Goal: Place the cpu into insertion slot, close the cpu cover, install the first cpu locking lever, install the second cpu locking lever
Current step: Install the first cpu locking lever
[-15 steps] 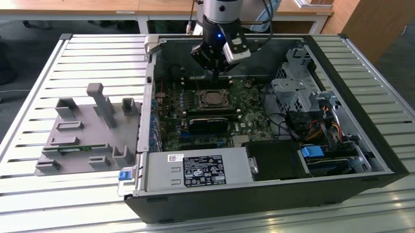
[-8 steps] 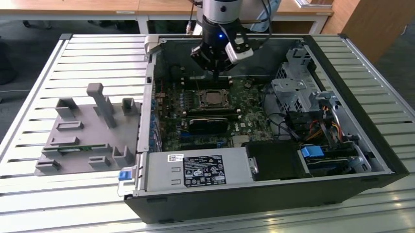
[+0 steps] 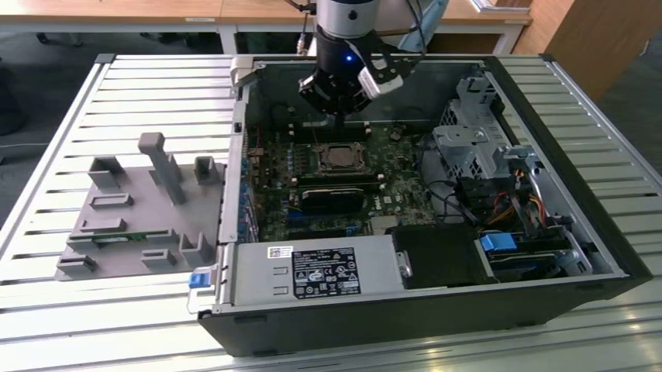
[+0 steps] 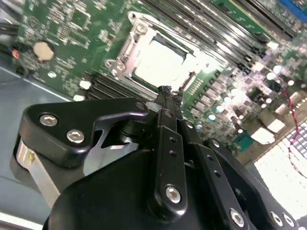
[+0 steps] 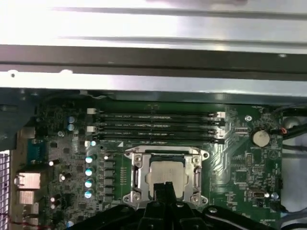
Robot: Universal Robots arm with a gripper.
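The square cpu [image 5: 165, 173], flat and silver-grey on top, lies in its socket on the green board [image 5: 240, 165]. The thin grey metal cpu cover [image 5: 135, 173] frames it. The black gripper [image 5: 165, 188] hangs just above, clenched on nothing.

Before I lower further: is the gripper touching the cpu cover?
Apart. The exterior view shows a clear gap between the gripper and the cpu cover.
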